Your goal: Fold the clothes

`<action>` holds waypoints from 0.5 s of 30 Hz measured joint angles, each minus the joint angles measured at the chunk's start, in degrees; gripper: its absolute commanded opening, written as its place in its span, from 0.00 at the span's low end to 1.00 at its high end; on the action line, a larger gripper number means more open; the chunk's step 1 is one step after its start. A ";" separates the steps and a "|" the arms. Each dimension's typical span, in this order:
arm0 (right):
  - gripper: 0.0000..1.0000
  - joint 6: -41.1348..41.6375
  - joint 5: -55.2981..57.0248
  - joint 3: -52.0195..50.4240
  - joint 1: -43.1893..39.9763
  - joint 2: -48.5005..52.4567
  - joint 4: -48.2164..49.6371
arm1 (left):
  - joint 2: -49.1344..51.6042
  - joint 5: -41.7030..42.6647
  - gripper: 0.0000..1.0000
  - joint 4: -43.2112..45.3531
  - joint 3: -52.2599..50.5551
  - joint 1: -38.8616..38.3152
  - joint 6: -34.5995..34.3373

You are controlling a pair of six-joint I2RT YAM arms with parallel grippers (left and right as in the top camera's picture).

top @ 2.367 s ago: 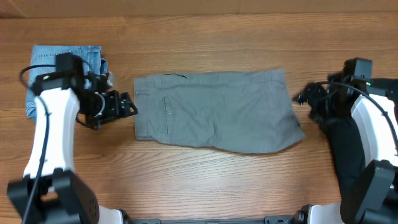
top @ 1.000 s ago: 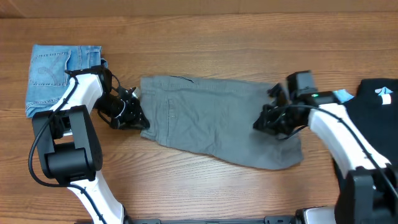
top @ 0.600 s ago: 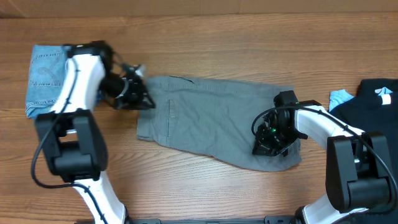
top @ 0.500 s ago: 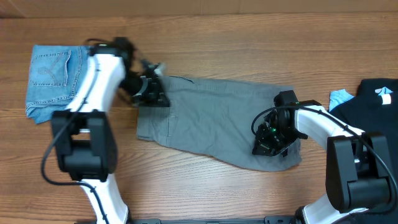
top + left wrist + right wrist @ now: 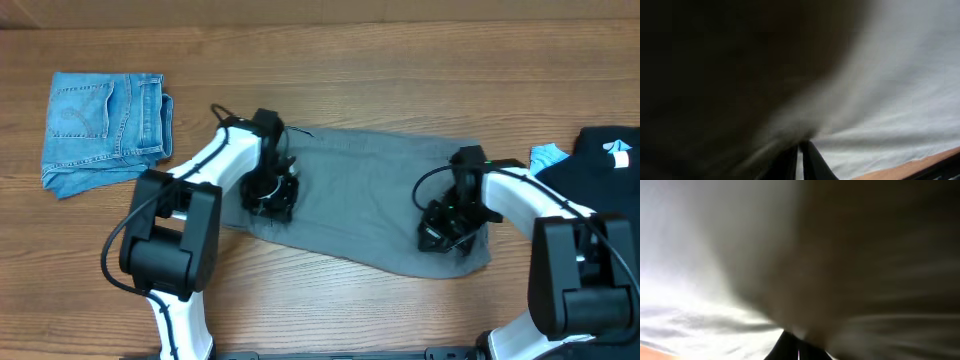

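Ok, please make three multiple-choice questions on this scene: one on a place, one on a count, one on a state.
1. Where do the blue denim shorts lie?
A) at the left end of the table, apart from the grey shorts
B) on top of the grey shorts
C) hanging off the table edge

2. How many grippers are down on the grey shorts?
A) none
B) one
C) two

3. The right gripper is:
A) wide open
B) shut on grey cloth
C) raised high above the table

Answers:
1 A, bare wood separates the two.
2 C, the left gripper is at one end and the right at the other.
3 B, its wrist view shows cloth bunched at closed fingertips.
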 measured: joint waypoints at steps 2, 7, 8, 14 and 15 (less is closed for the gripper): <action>0.04 0.42 0.70 0.00 -4.96 0.02 -0.79 | -0.11 0.33 0.09 -0.39 -0.26 1.77 -0.42; 0.04 -0.72 0.28 -0.42 -15.02 0.02 -2.01 | -0.13 2.71 0.10 -0.85 -0.44 5.81 -0.96; 0.04 -2.38 -0.39 -0.57 -16.09 0.04 -1.84 | -0.22 2.64 0.11 -0.87 -0.44 6.43 -0.98; 0.04 -18.03 -9.66 -0.31 -17.75 0.15 -1.22 | -0.17 1.81 0.04 -5.88 2.34 8.26 -1.05; 0.04 -20.13 -11.61 -0.09 -17.84 -0.31 -1.25 | -0.15 1.18 0.04 -8.35 4.31 8.81 -0.96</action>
